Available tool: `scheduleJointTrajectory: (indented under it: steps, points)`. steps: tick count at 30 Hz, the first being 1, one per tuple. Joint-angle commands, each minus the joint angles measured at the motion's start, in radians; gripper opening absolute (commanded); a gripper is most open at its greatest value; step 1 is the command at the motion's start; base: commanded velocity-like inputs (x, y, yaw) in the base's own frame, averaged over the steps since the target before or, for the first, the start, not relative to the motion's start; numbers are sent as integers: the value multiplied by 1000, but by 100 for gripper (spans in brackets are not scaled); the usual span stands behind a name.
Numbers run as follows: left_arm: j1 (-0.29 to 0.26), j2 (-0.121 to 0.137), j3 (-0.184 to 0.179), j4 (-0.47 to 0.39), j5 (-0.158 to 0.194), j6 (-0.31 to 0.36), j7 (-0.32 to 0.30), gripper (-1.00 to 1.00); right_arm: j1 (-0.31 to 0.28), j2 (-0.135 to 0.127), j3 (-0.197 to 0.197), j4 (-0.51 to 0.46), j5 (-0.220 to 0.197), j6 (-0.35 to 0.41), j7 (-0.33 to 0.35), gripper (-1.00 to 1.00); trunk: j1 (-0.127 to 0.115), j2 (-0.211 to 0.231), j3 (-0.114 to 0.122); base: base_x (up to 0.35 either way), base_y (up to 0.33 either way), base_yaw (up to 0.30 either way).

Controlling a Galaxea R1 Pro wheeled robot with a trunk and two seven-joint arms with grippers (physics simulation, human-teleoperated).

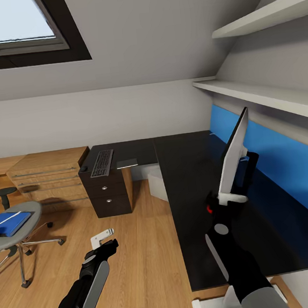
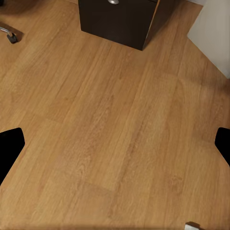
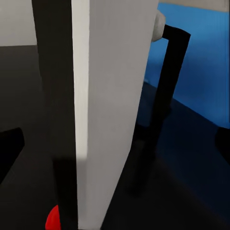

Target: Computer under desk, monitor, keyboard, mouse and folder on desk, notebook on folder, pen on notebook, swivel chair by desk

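The monitor [image 1: 234, 157] stands edge-on on the glossy black desk [image 1: 195, 226], in front of the blue back panel. My right gripper [image 1: 222, 203] is open at the monitor's lower corner. In the right wrist view the monitor's edge [image 3: 112, 110] sits between the spread fingers without touching them. On the desk's far wing lies the keyboard [image 1: 102, 163], with a small dark mouse [image 1: 83, 169] beside it. The blue folder [image 1: 8, 223] rests on the swivel chair [image 1: 20, 236] at the left. A pale computer [image 1: 156, 182] stands under the desk. My left gripper [image 1: 105, 242] hangs open over the wood floor [image 2: 115, 120].
A dark drawer unit [image 1: 107, 194] stands under the desk's far wing, and light-wood cabinets [image 1: 51, 177] run along the wall to its left. A small dark armrest is on the chair. Two white shelves [image 1: 262, 94] hang above the desk on the right.
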Motion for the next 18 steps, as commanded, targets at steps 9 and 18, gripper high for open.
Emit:
scheduleJointTrajectory:
  steps: [9,18]
  points:
    - [-1,1,-5,-1,8,2,8,100,-2,-24,-17,1,8,7,3,100,0,-1,-2,0,0,0]
    - [-1,1,-4,-1,8,2,7,100,-2,-26,-17,0,7,7,4,100,0,-1,-2,0,0,0]
